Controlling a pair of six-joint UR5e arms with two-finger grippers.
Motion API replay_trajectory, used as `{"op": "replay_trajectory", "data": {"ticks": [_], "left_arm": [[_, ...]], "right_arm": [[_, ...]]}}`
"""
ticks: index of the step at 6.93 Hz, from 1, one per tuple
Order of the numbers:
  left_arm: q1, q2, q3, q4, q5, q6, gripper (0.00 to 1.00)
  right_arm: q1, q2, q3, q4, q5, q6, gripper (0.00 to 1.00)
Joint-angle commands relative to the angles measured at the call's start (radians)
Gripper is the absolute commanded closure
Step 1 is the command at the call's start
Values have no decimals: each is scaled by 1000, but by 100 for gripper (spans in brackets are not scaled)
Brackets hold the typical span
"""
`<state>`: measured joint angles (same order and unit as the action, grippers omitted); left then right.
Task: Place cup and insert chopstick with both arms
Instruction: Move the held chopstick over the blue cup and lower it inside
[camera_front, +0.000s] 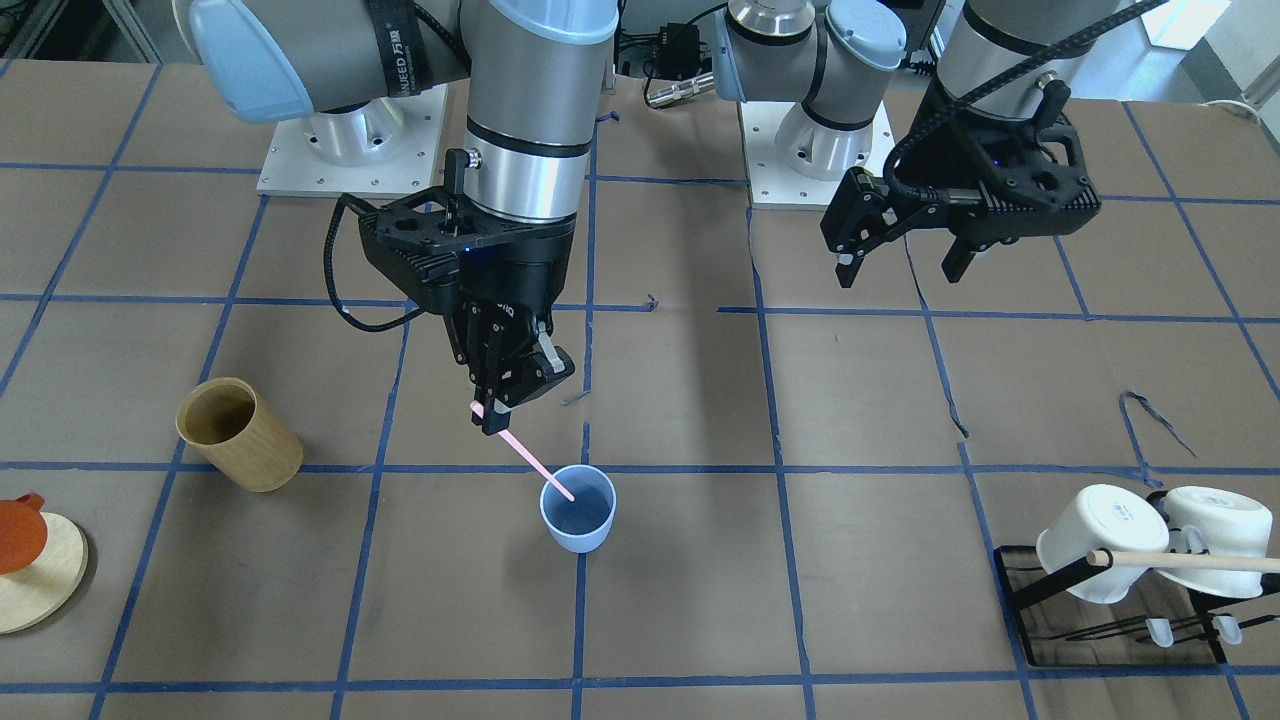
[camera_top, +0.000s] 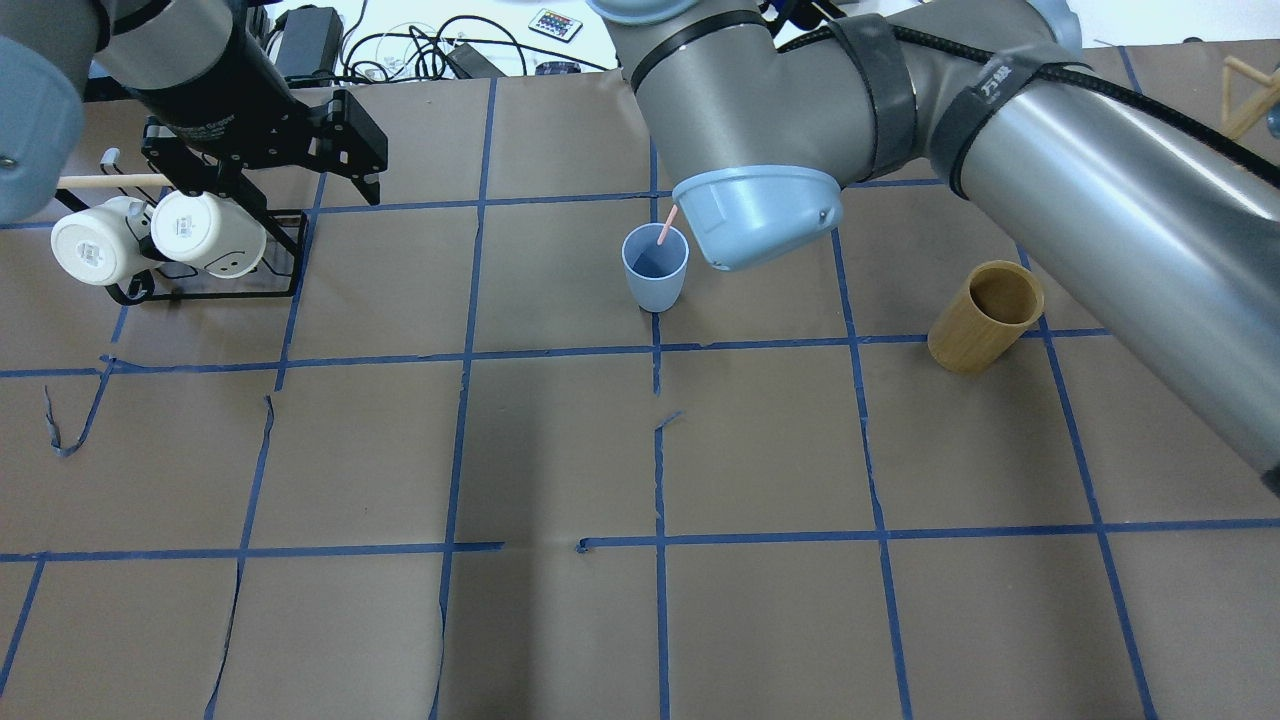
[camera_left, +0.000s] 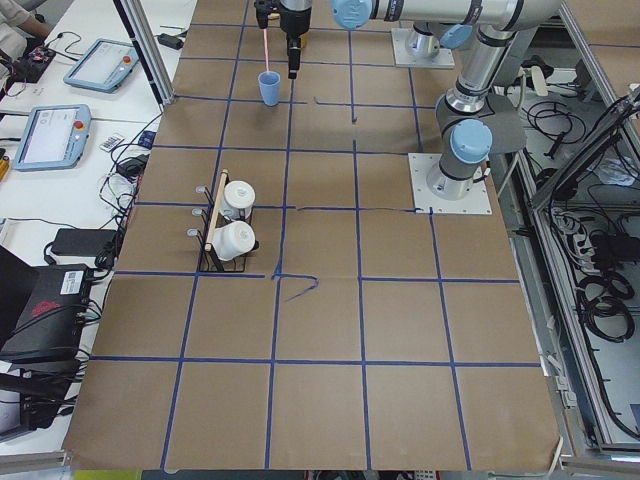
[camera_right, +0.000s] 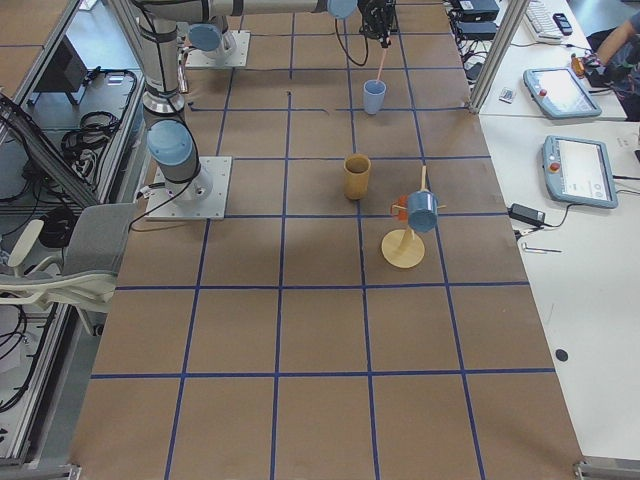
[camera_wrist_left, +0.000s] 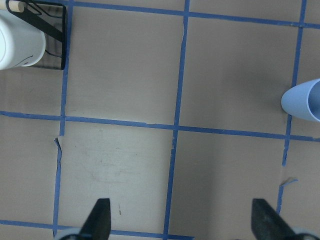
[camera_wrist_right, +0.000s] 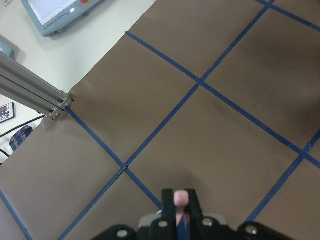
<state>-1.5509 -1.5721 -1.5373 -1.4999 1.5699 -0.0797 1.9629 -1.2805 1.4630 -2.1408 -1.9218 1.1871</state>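
Evidently the insertion step is in hand. The cup (camera_front: 578, 520) stands upright mid-worktop (camera_front: 700, 610) and holds only the lower tip of the chopstick (camera_front: 535, 462), which slants up over its rim. Just behind, the right end effector (camera_front: 497, 408) is clamped on the stick's upper end. The next move probably calls for easing the stick lower and letting go without tipping the light cup. Off to one side, the tan wooden cylinder (camera_front: 240, 433) looks empty. Farthest back, the left end effector (camera_front: 900, 272) hangs spread wide, holding nothing.
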Motion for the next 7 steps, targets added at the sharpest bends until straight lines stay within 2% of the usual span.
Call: {"op": "replay_trajectory", "data": {"ticks": [1, 2, 4, 6, 7], "left_arm": [[-20, -2, 0, -5, -1, -12, 0], [-20, 1, 2, -5, 1, -3, 0], [-20, -2, 2, -5, -2, -2, 0], [-18, -2, 2, -5, -2, 0, 0], [-18, 0, 2, -5, -1, 0, 0]], "right_arm": [[2, 23, 0, -1, -16, 2, 38], [10, 20, -1, -5, -16, 5, 0], [21, 9, -19, 19, -10, -19, 0], [-47, -64, -39, 209, 6, -366, 0], [-105, -95, -39, 311, 47, -445, 0]]}}
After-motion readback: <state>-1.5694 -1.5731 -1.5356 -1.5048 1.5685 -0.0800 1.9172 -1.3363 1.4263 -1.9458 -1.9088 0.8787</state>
